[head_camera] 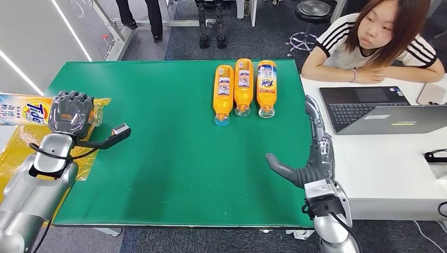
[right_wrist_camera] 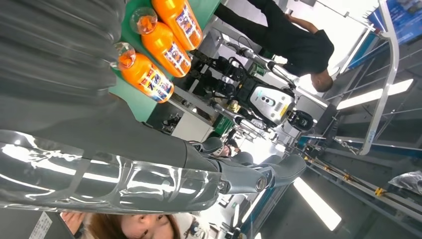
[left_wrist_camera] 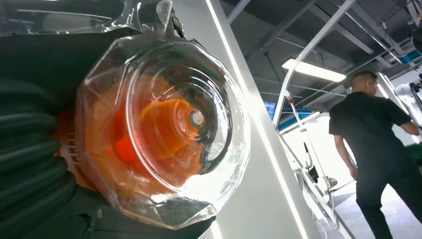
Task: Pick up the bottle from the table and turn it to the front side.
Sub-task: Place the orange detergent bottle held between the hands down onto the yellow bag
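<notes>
The left hand (head_camera: 71, 113) is at the left edge of the green table (head_camera: 168, 168). Its dark fingers are wrapped tight around a bottle (head_camera: 29, 110), so the hand holds it. The bottle lies on its side in the hand, with its Tide label sticking out to the left past the table edge. In the left wrist view, the clear round cap end of the bottle (left_wrist_camera: 159, 129) is right against the hand, and orange shows through the clear plastic.

Under the left hand lies a yellow plastic bag (head_camera: 21, 147), at the table's left side.

The right hand (head_camera: 311, 158) is over the right edge of the table. Its fingers are spread apart and it holds nothing. It is well apart from the held bottle.

Three orange bottles (head_camera: 243, 87) lie side by side at the far part of the table, caps pointing toward the robot. They touch each other or nearly so.

A person (head_camera: 377, 39) sits at a white desk (head_camera: 390, 168) on the right, arms folded, beside a laptop (head_camera: 369, 108).
</notes>
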